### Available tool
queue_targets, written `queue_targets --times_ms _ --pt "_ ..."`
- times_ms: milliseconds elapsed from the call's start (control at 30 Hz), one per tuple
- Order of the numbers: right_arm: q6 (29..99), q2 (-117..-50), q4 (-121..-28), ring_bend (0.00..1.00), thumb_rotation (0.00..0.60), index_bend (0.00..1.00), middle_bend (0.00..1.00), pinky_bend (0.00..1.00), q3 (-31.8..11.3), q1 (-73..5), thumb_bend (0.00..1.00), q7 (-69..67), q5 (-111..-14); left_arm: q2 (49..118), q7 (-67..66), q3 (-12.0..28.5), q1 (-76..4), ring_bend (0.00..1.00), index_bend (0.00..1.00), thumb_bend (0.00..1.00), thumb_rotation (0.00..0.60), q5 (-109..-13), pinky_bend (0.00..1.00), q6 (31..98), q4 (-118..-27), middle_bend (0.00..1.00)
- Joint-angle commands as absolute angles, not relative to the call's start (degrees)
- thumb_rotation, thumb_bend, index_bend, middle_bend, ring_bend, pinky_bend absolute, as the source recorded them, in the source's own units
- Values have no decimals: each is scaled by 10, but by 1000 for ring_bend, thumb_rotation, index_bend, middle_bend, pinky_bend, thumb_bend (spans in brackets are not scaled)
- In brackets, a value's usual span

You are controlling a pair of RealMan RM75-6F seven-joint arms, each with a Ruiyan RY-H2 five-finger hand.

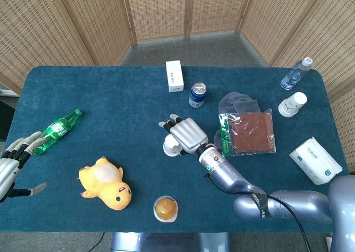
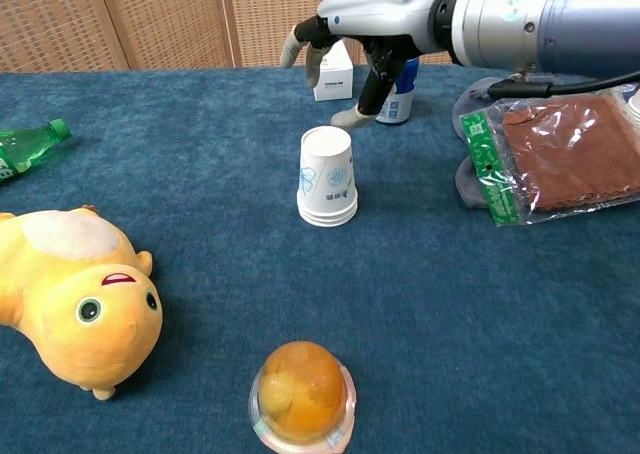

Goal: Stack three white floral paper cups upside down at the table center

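Note:
A nested stack of white floral paper cups (image 2: 327, 177) stands upside down near the table's middle; in the head view most of it (image 1: 170, 148) shows beside my right hand. My right hand (image 2: 350, 44) (image 1: 186, 134) hovers just above the stack, its fingers spread and holding nothing. Another white floral cup (image 1: 292, 104) sits at the far right beside a water bottle (image 1: 295, 73). At the table's left edge my left hand (image 1: 14, 160) is open and empty.
A yellow plush duck (image 2: 75, 299) and a jelly cup (image 2: 302, 394) lie near the front. A green bottle (image 1: 60, 129) is at the left. A white box (image 1: 174, 75), blue can (image 1: 197, 95), grey sock (image 1: 238, 102), brown packet (image 2: 570, 149) and tissue pack (image 1: 315, 160) lie behind and right.

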State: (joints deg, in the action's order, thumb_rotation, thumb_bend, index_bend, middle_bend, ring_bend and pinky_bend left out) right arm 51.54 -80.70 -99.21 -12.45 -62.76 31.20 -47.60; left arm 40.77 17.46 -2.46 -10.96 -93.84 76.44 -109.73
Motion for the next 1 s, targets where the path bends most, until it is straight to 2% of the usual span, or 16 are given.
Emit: queue_targets --times_ms 33,133,367,700,1000 --pt "531 -796 -1005 114 600 147 276 586 -123 -619 384 308 -487 408 175 -25 -110 0 0 225 600 -939 45 764 -1097 0" --pt "557 -777 -1025 89 600 146 251 558 -115 -595 383 295 -514 408 175 -25 -110 0 0 225 600 -939 45 765 -1097 0" --pt "642 -730 -1020 0 600 138 163 370 -71 -499 375 206 -638 413 160 -26 -106 0 0 225 600 -945 45 770 -1100 0" --pt "713 -659 -981 0 600 143 162 372 -25 -391 366 39 -774 427 120 -28 -105 0 0 226 600 -946 45 766 -1111 0" --pt "754 -651 -904 0 600 152 174 387 1 -328 342 -79 -849 438 86 -31 -105 0 0 225 600 -946 46 758 -1122 0"
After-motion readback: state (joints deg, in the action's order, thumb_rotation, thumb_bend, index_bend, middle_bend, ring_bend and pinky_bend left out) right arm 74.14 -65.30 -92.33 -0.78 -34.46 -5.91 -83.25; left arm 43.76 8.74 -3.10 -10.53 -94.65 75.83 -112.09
